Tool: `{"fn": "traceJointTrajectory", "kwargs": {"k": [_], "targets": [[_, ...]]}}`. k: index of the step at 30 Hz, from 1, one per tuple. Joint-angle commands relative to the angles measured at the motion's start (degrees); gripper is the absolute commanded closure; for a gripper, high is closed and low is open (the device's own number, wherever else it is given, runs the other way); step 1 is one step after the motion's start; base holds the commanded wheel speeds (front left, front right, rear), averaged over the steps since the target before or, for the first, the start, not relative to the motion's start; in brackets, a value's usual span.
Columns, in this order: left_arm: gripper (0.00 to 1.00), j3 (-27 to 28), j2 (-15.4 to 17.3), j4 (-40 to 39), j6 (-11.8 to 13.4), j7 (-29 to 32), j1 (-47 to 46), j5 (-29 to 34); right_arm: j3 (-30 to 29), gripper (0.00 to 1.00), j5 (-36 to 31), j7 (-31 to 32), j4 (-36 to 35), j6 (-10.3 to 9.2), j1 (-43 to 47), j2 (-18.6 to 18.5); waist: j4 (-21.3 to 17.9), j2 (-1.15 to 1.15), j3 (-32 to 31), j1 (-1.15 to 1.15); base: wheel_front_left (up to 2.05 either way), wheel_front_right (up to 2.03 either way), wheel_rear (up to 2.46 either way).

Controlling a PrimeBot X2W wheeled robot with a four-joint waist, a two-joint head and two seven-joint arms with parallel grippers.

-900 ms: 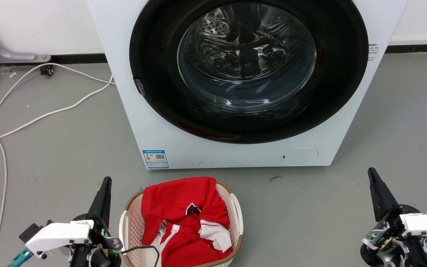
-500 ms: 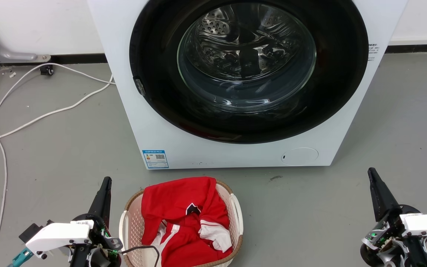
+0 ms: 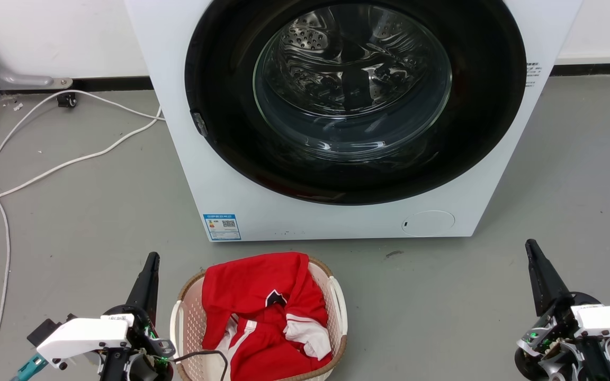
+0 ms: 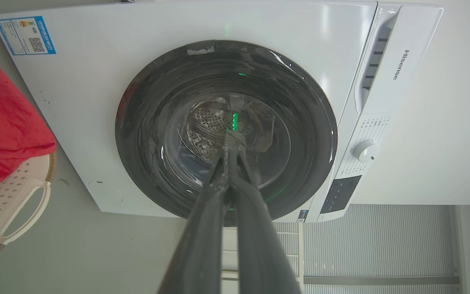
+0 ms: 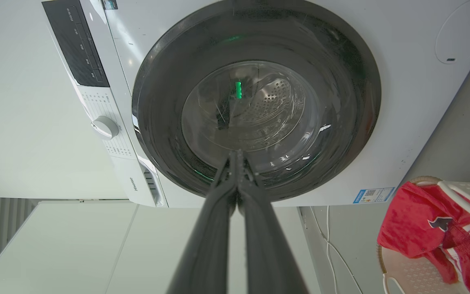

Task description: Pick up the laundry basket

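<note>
Nothing has moved since the earlier head frames: both arms and the load sit exactly as they did. On the grey floor, the laundry basket lies at 6 o'clock in the head view. The washing machine stands at its 12 o'clock, and a red garment is heaped above its rim. The left gripper is just beside the basket at its 9 o'clock. The right gripper is well apart at its 3 o'clock. Each wrist view shows its two long fingers pressed together at the tips and holding nothing. The reach has not begun, so the step in hand is most likely the approach to the two white side handles. To do it well, both sets of fingers should spread before they close in. The right arm has much the longer way to go toward the handle on the 3 o'clock side, so the left should probably wait for it. Each grip ought to take bare plastic, not red cloth, since a pinched garment could slip out. A thin black cable from the left wrist arches by the basket's 7 o'clock rim and could snag. Raising both sides together should keep the basket level.
</note>
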Motion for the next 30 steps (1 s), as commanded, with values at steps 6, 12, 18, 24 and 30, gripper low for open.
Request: {"fn": "traceJointTrajectory", "kwargs": {"k": [6, 12, 18, 24, 30], "targets": [[0.00, -0.4, -0.1, 0.4, 0.0, -0.8, 0.5, 0.3, 0.1, 0.00, -0.6, -0.8, 0.7, 0.00, 0.6, 0.1, 0.0, 0.00, 0.0, 0.00, 0.00, 0.00, 0.00], [0.00, 0.1, -0.1, -0.5, 0.0, -2.5, 0.3, 4.4, -0.5, 0.00, -5.1, -2.5, -0.2, 0.00, 0.6, 0.1, 0.0, 0.00, 0.1, 0.00, 0.00, 0.00, 0.00], [0.00, 0.5, -0.1, -2.0, 0.0, -3.9, 0.1, 10.7, -0.6, 0.00, -12.0, -3.9, -2.0, 0.00, 0.8, 0.1, 0.0, 0.00, 0.2, 0.00, 0.00, 0.00, 0.00], [0.00, -0.3, 0.0, -3.7, 0.7, -5.4, 0.3, 18.7, 0.0, 0.00, -21.1, -5.4, -4.0, 0.00, 1.3, 0.1, 0.0, 0.00, 0.4, 0.00, 0.00, 0.00, 0.00], [0.00, -1.3, 0.0, -5.2, 2.0, -6.9, 0.7, 26.4, 0.7, 0.00, -29.8, -6.9, -5.8, 0.00, 1.8, 0.1, 0.0, 0.00, 0.4, 0.00, 0.00, 0.00, 0.00]]}}
